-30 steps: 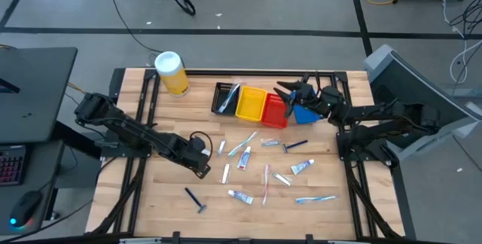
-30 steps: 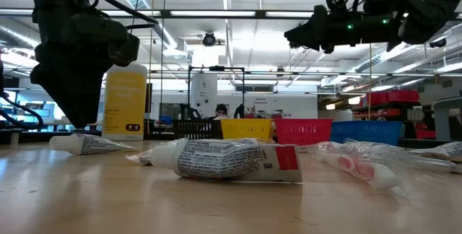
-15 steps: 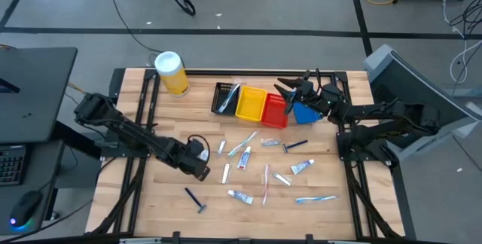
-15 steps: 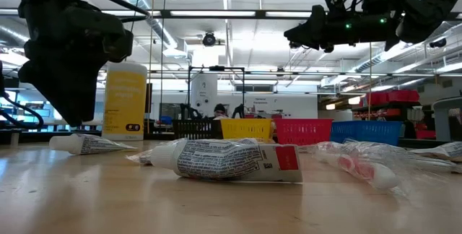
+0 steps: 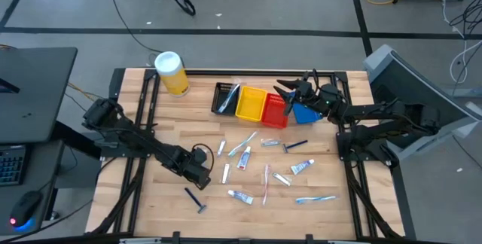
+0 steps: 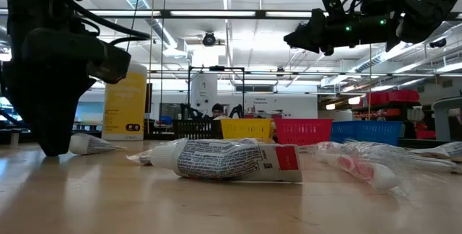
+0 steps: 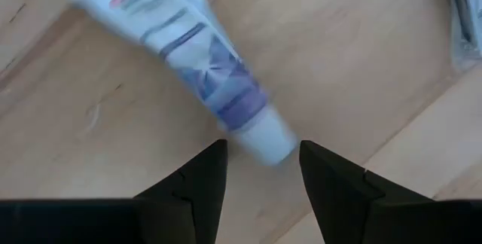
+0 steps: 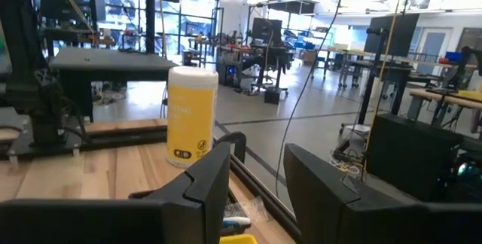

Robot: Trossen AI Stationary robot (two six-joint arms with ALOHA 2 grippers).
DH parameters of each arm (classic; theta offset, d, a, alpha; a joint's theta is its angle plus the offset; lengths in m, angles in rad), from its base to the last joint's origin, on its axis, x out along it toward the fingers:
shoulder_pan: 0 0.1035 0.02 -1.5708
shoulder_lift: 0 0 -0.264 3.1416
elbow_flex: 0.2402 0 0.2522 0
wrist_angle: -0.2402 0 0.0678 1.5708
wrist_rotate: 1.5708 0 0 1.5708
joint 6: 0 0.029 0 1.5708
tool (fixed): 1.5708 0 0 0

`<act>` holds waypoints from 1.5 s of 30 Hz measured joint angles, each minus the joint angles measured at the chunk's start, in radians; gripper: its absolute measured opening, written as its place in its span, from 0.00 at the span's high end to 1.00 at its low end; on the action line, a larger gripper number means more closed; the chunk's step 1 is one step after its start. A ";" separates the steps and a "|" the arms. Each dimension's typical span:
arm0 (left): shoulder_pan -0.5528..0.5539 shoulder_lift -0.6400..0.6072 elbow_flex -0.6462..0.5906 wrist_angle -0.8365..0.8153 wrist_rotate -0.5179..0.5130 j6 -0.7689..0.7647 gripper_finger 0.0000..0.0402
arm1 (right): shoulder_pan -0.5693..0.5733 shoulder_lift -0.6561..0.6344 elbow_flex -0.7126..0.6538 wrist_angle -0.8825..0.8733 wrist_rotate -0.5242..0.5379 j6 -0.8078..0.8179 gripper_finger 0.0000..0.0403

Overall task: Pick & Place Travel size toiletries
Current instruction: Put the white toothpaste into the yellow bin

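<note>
The left tool point(image 5: 202, 173) is hanging low over the bench point(image 5: 331, 206), its fingers point(image 7: 196, 180) parted and gripping nothing. In the left wrist view the capped end of a small white tube point(image 7: 188, 56) with blue marks is lying just ahead of the gap between the two fingers, flat on the wood. In the high view this tube point(image 5: 225, 173) is sitting just beside the left tool, toward the middle of the bench.

The rest of the travel size toiletries point(image 5: 265, 170) are lying scattered across the middle and near part of the bench: more white tubes, slim pale toothbrushes, and a dark blue razor point(image 5: 195, 199) near the front edge, close to the left tool. Another razor point(image 5: 295, 146) is lying farther toward the right side.

The right tool point(image 5: 288, 92) is hovering above the row of little baskets at the back, over the red basket point(image 5: 276, 111) and beside the blue basket point(image 5: 306, 113). Its fingers point(image 8: 207, 176) are standing apart, empty. The yellow basket point(image 5: 251, 104) and black basket point(image 5: 224, 98) are sitting next in the row. A yellow canister point(image 5: 172, 73) with a white lid is standing at the back left corner.
</note>
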 joint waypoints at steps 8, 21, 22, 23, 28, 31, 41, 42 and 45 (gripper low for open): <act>0.006 0.007 0.001 -0.025 -0.022 -0.063 0.56 | 0.000 0.000 0.000 0.000 0.000 0.033 0.66; 0.023 -0.015 0.025 -0.097 -0.030 -0.006 0.56 | 0.000 0.000 0.000 0.001 0.000 0.033 0.66; 0.025 -0.018 0.035 -0.133 -0.012 -0.002 0.56 | 0.000 0.000 0.000 0.000 0.000 0.033 0.66; 0.026 -0.018 0.049 -0.162 -0.008 0.006 0.56 | 0.000 0.000 0.000 0.000 0.000 0.033 0.66; 0.015 -0.042 0.154 -0.273 0.006 0.174 0.56 | 0.000 0.000 0.000 0.003 0.000 0.033 0.66; 0.018 -0.051 0.244 -0.363 -0.020 0.335 0.56 | 0.000 0.000 0.000 0.001 0.000 0.033 0.66; 0.098 -0.038 0.300 -0.406 -0.009 0.973 0.49 | 0.000 0.000 0.000 0.001 0.000 0.033 0.66; 0.110 -0.035 0.292 -0.411 0.007 1.007 0.46 | 0.000 0.000 0.000 0.001 0.000 0.033 0.66; 0.133 -0.015 0.283 -0.397 -0.012 1.144 0.41 | 0.000 0.000 0.000 0.001 0.000 0.033 0.66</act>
